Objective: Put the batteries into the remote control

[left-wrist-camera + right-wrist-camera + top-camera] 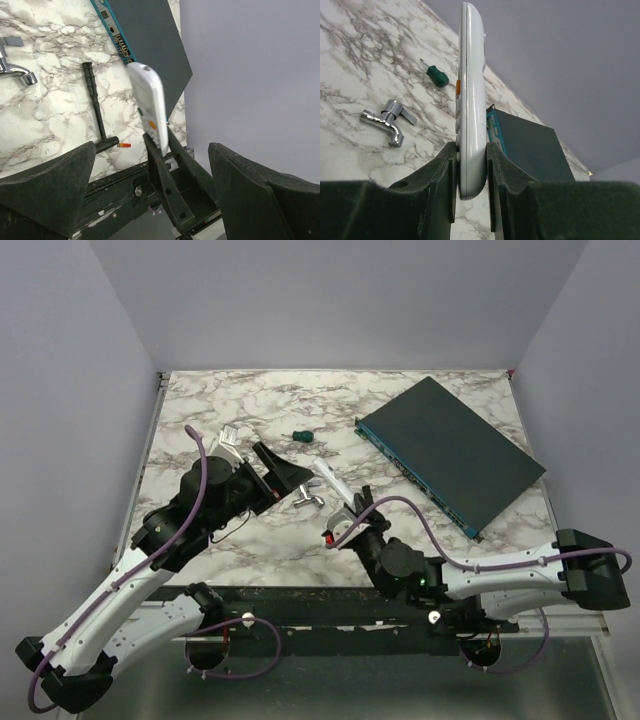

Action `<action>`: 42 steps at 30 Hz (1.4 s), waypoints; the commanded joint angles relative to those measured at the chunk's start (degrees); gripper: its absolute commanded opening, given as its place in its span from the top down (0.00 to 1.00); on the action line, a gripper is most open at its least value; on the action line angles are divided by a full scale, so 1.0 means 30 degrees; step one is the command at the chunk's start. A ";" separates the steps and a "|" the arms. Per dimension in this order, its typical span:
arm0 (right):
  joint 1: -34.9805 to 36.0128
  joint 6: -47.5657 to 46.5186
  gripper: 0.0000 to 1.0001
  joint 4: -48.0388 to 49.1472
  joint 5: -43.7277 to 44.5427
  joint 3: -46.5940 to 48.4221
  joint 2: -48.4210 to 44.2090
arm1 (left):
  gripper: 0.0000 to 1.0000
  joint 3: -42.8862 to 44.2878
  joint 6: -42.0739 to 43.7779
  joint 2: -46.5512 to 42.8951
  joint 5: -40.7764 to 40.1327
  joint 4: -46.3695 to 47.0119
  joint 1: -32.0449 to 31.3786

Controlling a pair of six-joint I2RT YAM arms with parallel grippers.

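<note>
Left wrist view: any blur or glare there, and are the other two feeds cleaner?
Left wrist: remote a little blurred, its white face glaring slightly; own jaws up close dark and soft. Right wrist: remote's edge nearly blown out, metal piece glinting, marble table crisp. Top: even soft light, faint shadows, no blur.

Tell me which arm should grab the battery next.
Left: the left gripper is open and empty, while the right gripper is clamped on the remote control. The battery lies loose on the table.

no readable text, labels, brands or numbers on anything
</note>
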 commanded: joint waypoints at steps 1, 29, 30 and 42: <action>0.0817 -0.4381 0.99 0.6287 0.2283 -0.0327 0.0497 | 0.01 -0.0544 -0.0245 -0.0455 -0.0158 -0.0937 0.0023; 0.3666 -1.7503 0.99 2.1739 0.1939 -0.0203 0.8130 | 0.15 -0.2329 -0.0458 -0.0492 0.1697 0.1554 0.0035; 0.3702 -1.7480 0.99 2.1738 0.1944 -0.0124 0.8189 | 0.17 -0.2355 -0.0415 -0.0378 0.1780 0.1631 0.0039; 0.3998 -1.7225 0.99 2.1741 0.2090 0.0295 0.8284 | 0.56 -0.2974 -0.0546 -0.0346 0.2389 0.2639 0.0023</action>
